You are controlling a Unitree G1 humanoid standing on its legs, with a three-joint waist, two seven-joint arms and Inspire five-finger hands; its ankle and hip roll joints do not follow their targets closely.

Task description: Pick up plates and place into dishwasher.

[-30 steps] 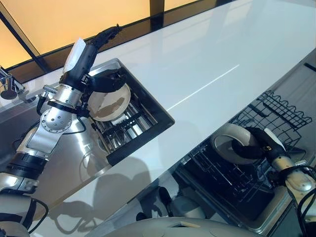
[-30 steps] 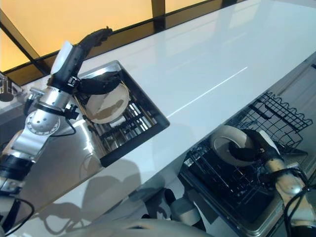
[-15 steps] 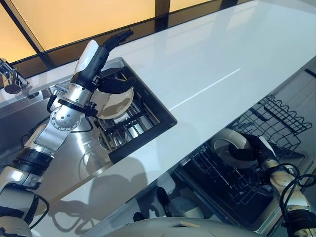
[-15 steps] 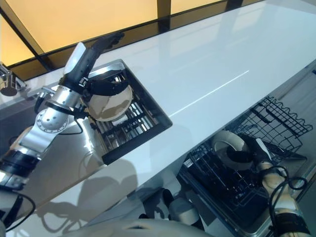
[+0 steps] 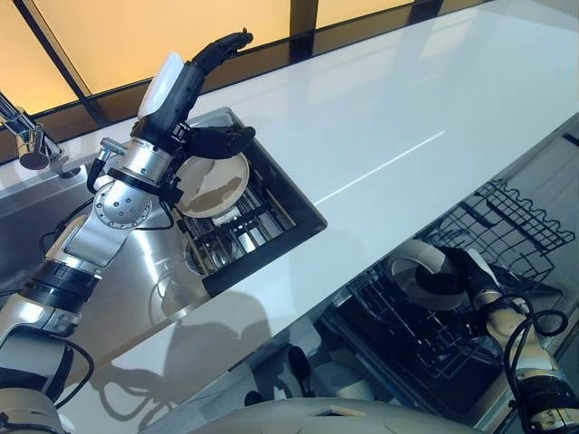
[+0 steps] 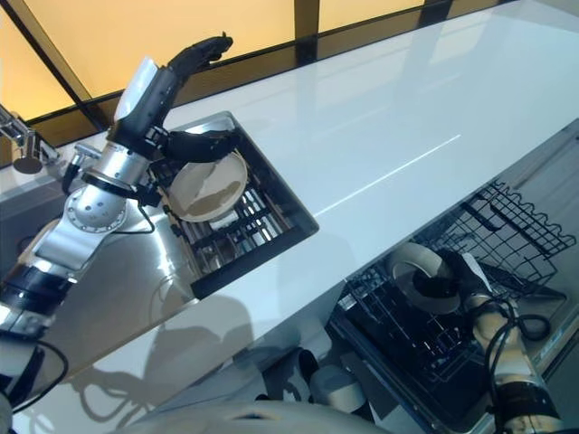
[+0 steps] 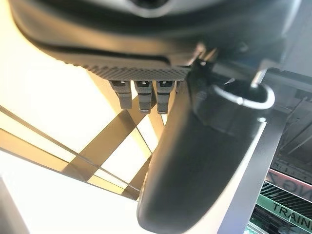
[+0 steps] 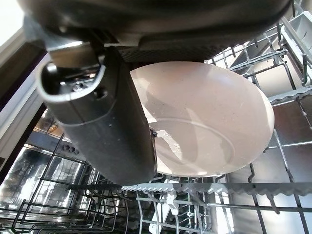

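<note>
A white plate [image 5: 425, 271] stands pinched in the right hand [image 5: 466, 271] over the dishwasher rack [image 5: 507, 217]; another plate [image 5: 214, 185], below the left hand [image 5: 194, 86], rests in the sink rack [image 5: 240, 226] beside the tabletop [image 5: 380, 108].

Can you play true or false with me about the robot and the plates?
1. The right hand holds a plate over the dishwasher rack. True.
2. The left hand is down by the dishwasher. False: it is up at the sink's dish rack, fingers open and empty above another plate.
3. The plate at the sink is lying flat on the white counter. False: it rests in the dish rack.
4. A tap stands beside the sink. True.
5. The dishwasher rack is packed full of cups. False: the plate in the right hand is the one dish seen there.
</note>
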